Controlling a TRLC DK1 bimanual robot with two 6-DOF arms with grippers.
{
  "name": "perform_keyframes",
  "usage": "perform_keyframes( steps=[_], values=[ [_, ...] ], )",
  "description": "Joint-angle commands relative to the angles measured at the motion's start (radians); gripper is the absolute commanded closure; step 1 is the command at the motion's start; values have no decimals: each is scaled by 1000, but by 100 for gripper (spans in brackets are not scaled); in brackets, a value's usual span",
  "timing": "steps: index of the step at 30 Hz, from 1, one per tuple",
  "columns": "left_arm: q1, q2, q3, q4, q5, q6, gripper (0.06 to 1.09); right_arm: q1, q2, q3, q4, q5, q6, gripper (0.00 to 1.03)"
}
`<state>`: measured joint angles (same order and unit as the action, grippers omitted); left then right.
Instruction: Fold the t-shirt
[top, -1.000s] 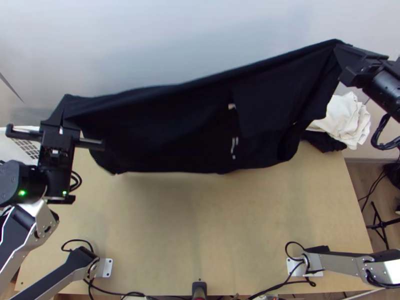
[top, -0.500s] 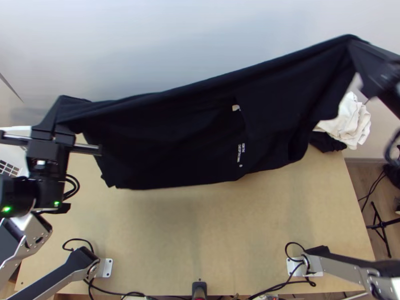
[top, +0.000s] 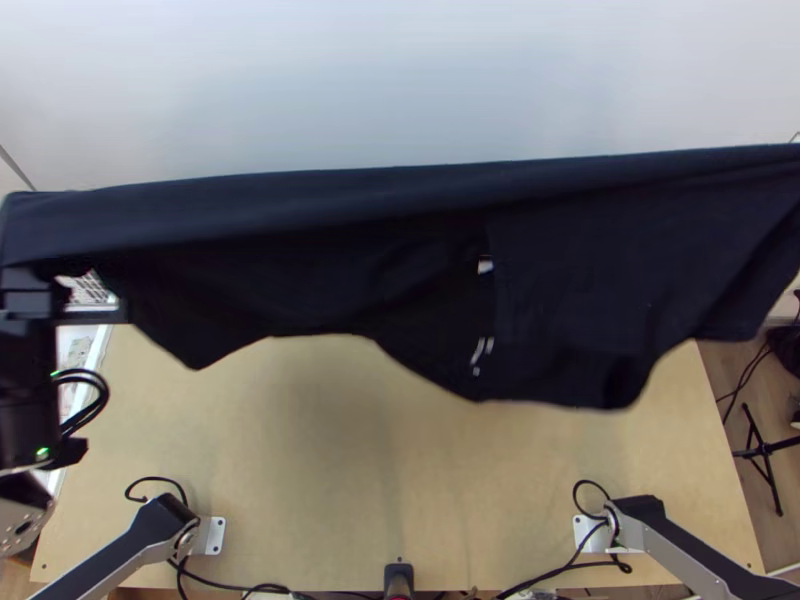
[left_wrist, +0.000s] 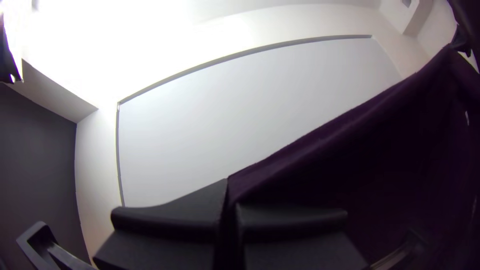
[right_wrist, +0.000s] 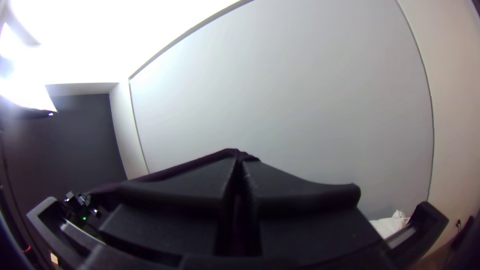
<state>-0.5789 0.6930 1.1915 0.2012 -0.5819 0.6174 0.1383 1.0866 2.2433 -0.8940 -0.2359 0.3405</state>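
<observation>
We hold the black shirt (top: 350, 230) aloft across the top view's upper and middle frame, left gripper (top: 32, 303) at left edge pinched on one end, right gripper (right_wrist: 241, 167) clamped tight on the other.

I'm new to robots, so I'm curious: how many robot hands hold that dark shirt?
2: the left gripper pinches the shirt at the top view's left, the right gripper at its opposite end.

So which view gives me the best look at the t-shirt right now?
The top view: most of the t-shirt is there, stretched wide above the table, lower edge and pale marks included. The left wrist view shows a broad dark sweep of it leading from the left gripper; the right wrist view, a narrow strip at the right gripper.
</observation>
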Motion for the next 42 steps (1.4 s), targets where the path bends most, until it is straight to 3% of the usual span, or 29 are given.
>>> perform_keyframes(
  steps=[1,9,16,20,24,32,40,42],
  values=[
    [4,-69,23,12,-19,-1,105,-19,-59,35,0,4,18,99],
    [2,-133,109,-66,-13,-11,105,14,-131,18,-79,-3,60,99],
    [1,-161,120,-190,17,-153,105,-2,-143,-1,-131,-69,127,99],
    [-9,-173,11,-194,24,-208,105,4,-120,-42,-177,-74,134,99],
    [-13,-178,-171,-134,40,-243,105,14,-149,-277,-166,-74,109,99],
    [4,-133,-570,133,149,-196,105,-17,-211,-837,122,-71,-9,99],
    [416,171,-644,334,491,-297,105,-31,1,-1120,471,-72,-75,99],
    [476,287,-641,425,528,-303,105,-26,90,-1146,558,-72,-81,99]
  ],
)
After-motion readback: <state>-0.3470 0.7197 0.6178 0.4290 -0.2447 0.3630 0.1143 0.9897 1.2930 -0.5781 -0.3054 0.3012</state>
